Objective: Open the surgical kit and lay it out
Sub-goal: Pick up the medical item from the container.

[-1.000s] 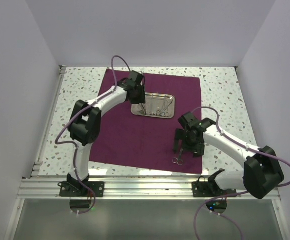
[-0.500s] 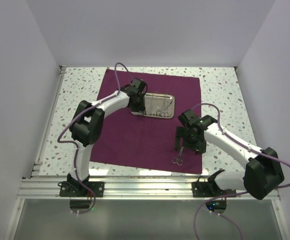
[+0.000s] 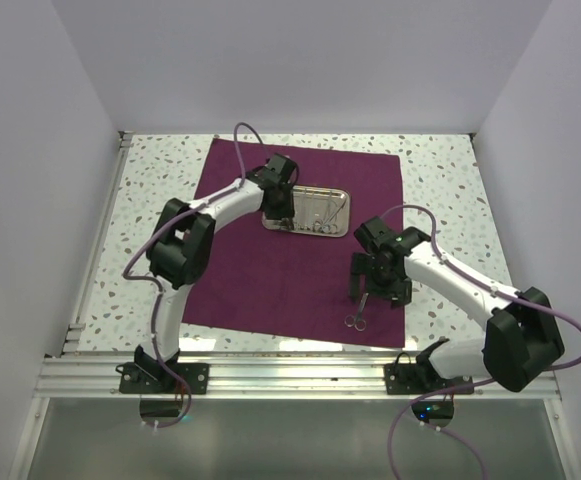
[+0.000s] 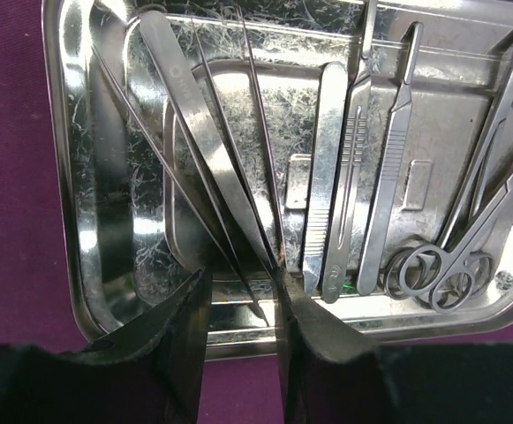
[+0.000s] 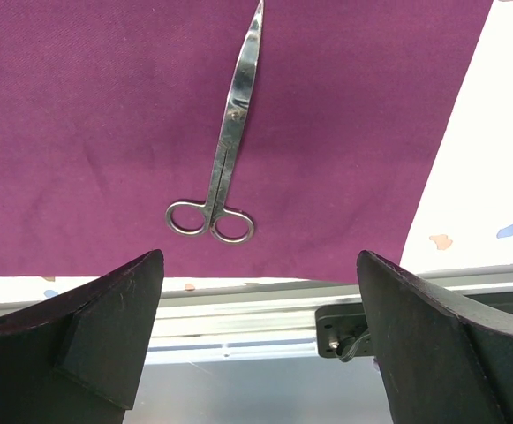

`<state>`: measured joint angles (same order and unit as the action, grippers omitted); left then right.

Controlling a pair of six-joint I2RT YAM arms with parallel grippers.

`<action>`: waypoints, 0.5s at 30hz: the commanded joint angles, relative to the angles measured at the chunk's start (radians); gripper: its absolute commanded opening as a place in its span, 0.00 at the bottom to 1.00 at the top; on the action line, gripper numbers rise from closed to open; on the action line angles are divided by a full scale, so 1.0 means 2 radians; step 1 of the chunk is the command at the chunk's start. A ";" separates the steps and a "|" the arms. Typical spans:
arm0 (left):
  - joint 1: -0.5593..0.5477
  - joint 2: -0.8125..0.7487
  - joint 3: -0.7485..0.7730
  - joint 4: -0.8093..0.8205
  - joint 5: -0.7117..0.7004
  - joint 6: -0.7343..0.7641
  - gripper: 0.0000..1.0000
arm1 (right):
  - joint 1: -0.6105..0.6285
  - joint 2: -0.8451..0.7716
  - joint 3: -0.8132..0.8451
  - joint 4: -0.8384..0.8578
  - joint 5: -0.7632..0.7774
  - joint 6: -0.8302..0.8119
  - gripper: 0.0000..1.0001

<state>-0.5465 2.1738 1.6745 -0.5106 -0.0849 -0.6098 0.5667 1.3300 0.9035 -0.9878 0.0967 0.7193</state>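
The maroon cloth [image 3: 260, 270] lies spread flat on the table. The steel tray [image 3: 342, 196] sits on its far part and holds several instruments. In the left wrist view the tray [image 4: 62, 177] holds wide tweezers [image 4: 199, 124], thin tweezers [image 4: 230, 150], flat handles [image 4: 388, 177] and small scissors [image 4: 468, 247]. My left gripper [image 3: 283, 216] [image 4: 243, 296] is open at the tray's near left edge, its fingers on either side of the tweezers' ends. My right gripper [image 3: 362, 297] [image 5: 260, 261] is wide open and empty just above a pair of scissors [image 3: 357, 312] [image 5: 225, 150] lying on the cloth [image 5: 106, 132].
The speckled table [image 3: 440, 180] shows around the cloth and in the right wrist view [image 5: 486, 177]. The aluminium rail [image 3: 290, 375] runs along the near edge, just on the near side of the scissors' rings. White walls stand on three sides.
My left gripper has moved down and slightly nearer over the tray's left end. My right gripper has barely moved; the scissors stay on the cloth.
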 commanded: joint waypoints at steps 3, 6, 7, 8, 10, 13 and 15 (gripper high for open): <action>-0.001 0.024 0.036 -0.015 -0.026 -0.003 0.38 | 0.001 0.006 0.020 -0.011 0.015 -0.008 0.94; -0.001 0.040 0.058 -0.041 -0.041 -0.003 0.37 | 0.000 0.005 0.020 -0.014 0.019 -0.010 0.93; -0.001 0.041 0.061 -0.046 -0.045 -0.003 0.37 | 0.000 0.005 0.020 -0.015 0.019 -0.009 0.93; -0.001 0.042 0.061 -0.049 -0.048 -0.003 0.37 | 0.001 0.005 0.020 -0.016 0.020 -0.010 0.93; -0.001 0.044 0.060 -0.056 -0.060 -0.003 0.36 | 0.001 0.005 0.019 -0.016 0.022 -0.010 0.93; -0.001 0.058 0.065 -0.074 -0.072 -0.001 0.33 | 0.001 0.006 0.021 -0.017 0.023 -0.011 0.93; 0.001 0.059 0.058 -0.078 -0.076 -0.001 0.30 | 0.000 0.008 0.023 -0.018 0.024 -0.012 0.93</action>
<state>-0.5468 2.2513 1.7840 -0.6025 -0.1722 -0.6102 0.5667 1.3403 0.9092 -1.0035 0.1169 0.7097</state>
